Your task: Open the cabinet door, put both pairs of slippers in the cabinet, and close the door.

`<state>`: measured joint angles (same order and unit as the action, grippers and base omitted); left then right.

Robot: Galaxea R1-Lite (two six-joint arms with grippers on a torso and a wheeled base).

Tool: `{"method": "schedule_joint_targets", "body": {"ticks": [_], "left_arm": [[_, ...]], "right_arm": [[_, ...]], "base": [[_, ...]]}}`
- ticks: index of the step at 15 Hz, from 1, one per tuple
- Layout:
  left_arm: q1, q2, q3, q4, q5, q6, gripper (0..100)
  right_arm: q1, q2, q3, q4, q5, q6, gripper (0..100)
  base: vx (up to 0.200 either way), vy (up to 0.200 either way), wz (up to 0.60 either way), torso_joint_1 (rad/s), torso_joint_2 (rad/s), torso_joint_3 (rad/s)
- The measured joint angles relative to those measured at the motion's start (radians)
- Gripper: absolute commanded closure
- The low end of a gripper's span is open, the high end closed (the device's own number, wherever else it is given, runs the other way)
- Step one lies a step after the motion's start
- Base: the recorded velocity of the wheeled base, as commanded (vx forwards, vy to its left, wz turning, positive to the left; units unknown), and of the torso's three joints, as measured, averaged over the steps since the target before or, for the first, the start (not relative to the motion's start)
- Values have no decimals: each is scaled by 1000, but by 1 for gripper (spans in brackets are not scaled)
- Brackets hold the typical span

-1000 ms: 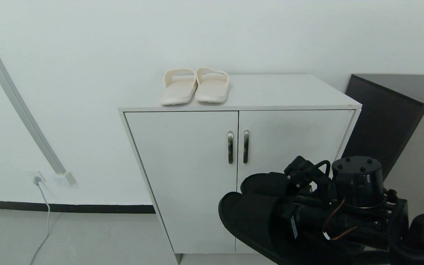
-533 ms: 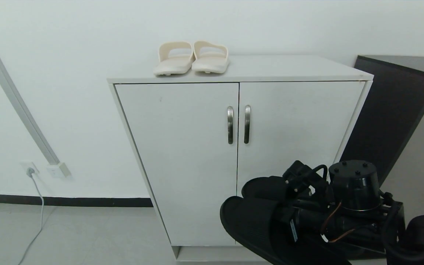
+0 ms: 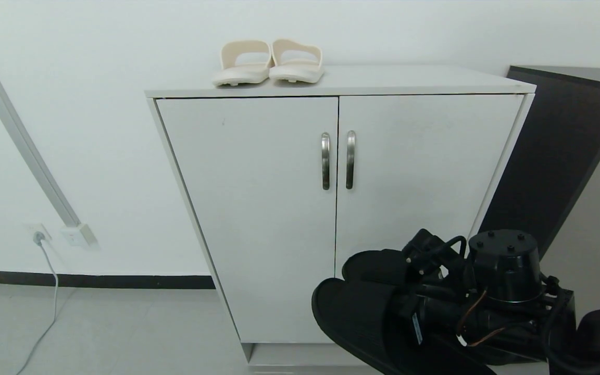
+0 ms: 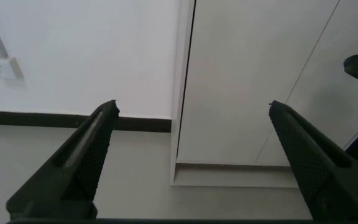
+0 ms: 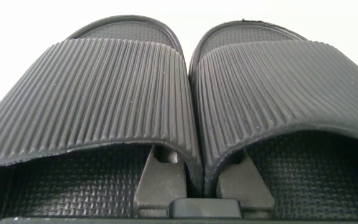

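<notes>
The robot's body has moved since a second ago, camera and right arm along with it: the background slid in the head view, so the white cabinet [image 3: 414,79] now sits higher and fuller in the frame, with its plinth showing. Nothing on or around it changed place, and the right arm is holding the same pose.

Both cabinet doors, left door [image 3: 258,208] and right door [image 3: 420,166], are shut. To the cabinet's right stands a dark cabinet [image 3: 555,156], close beside it.

The black slippers [image 3: 357,312] are off the floor, in front of the lower part of the right door and not touching it, as far as I can tell. The right gripper [image 5: 201,180] has one finger tucked under each ribbed strap, pinching the two inner strap edges together between them, so the pair is held side by side.

The beige slippers [image 3: 289,67] sit on top of the cabinet, toward its left end, touching each other, heels toward the front edge.

The left gripper [image 4: 192,107] is out of the head view, pointing at the cabinet's lower left part from a distance, fingers [image 4: 86,149] spread wide with nothing between them.

Smaller stuff: two metal handles [image 3: 325,160], upright, flank the seam where the doors meet. A slanted conduit [image 3: 13,130] runs down the wall left of the cabinet to a wall outlet [image 3: 37,235], and a grey cable [image 3: 45,312] drops from it to the floor.
</notes>
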<state>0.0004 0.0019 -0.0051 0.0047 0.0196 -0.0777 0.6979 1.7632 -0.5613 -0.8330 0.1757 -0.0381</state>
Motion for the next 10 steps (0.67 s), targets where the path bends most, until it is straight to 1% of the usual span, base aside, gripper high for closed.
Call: {"method": "schedule_joint_targets", "body": {"ticks": [3,5,6,8,9,10], "left_arm": [[1,2,0,0,-3,1,0],[0,11,-14,-1,-2,1,0],[0,23,-56,4,-1,-13,0],[0,79,-173,19,-4,-52,0],[-1,116,-209,21,-16,-58,0],[-8,171,-232,18,-41,-60,0]], "right_arm": [[0,5,6,-4,-1,0,100],[-2,7,9,-11,-2,-1,100],[-1,8,10,-13,-1,-1,100],[0,12,10,-15,0,-1,100],[2,13,10,-17,-1,-1,100],[4,14,10,-18,0,-1,100]], "base": [[0,0,0,0,0,0],[0,0,0,-7,139,129],[0,0,0,-7,139,51],[0,0,0,2,68,34],[0,0,0,0,0,0],[0,0,0,0,0,0]]}}
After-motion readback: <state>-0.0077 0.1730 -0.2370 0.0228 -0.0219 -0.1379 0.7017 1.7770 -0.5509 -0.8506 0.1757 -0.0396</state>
